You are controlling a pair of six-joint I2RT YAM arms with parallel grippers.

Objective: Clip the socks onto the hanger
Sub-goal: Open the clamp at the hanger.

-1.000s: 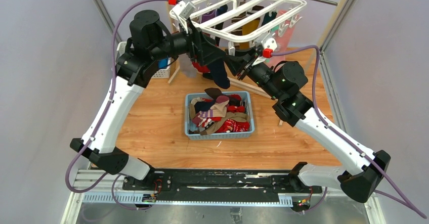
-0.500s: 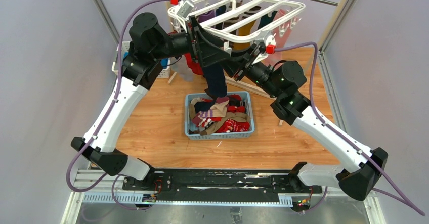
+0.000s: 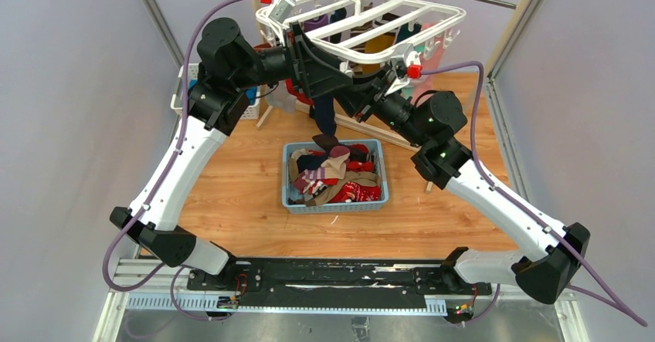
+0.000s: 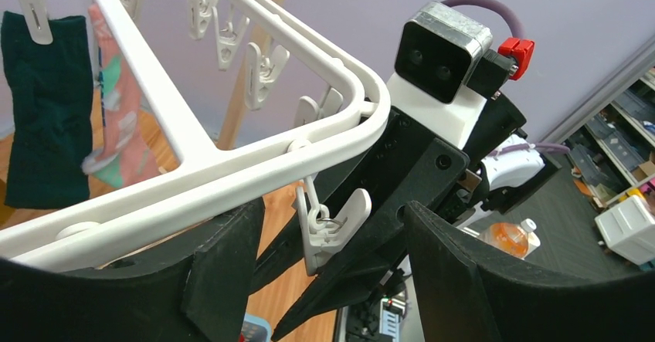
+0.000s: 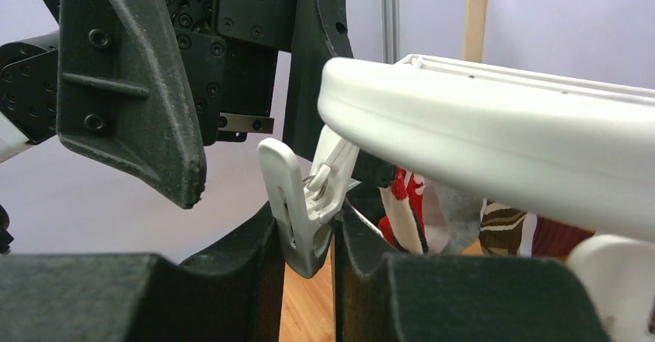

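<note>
The left arm and right arm meet under the white hanger. A dark sock hangs over a blue basket of socks.

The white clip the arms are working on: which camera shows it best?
The right wrist view: the clip fills the centre, pinched in the right gripper. The left wrist view shows it smaller, dangling from a corner of the hanger. From above, the arms hide it.
</note>
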